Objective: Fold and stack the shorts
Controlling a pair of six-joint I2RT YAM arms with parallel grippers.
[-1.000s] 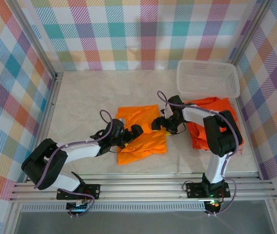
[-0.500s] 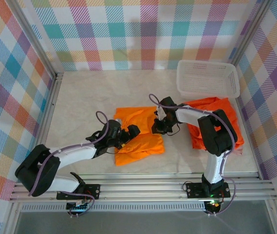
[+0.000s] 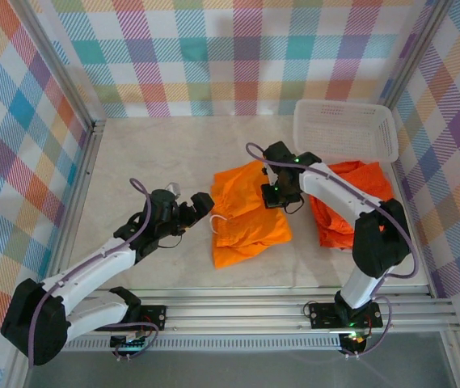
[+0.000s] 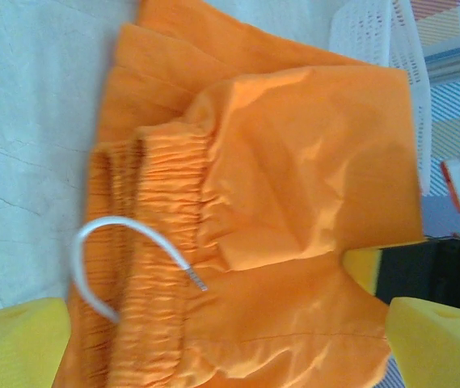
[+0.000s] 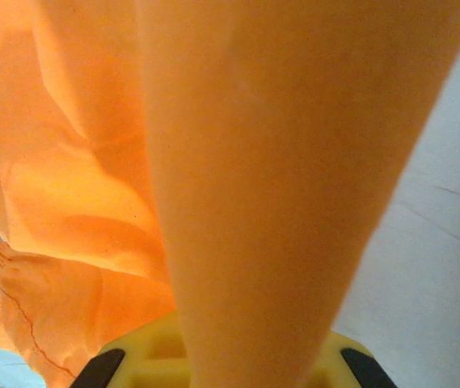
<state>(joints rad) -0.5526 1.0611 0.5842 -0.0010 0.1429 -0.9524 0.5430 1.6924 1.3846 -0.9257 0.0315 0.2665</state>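
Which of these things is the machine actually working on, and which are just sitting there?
Part of the job: the middle orange shorts, pinched in the right claw; the orange shorts heap on the right.
Just lying about: the white basket.

The left arm stretches low and long from its base toward the centre. The left end effector (image 3: 199,208) has its yellow fingers (image 4: 11,347) wide apart and holds nothing. The right arm folds at the elbow and reaches to the left. The right end effector (image 3: 282,196) is closed tight on the shorts (image 3: 250,225).
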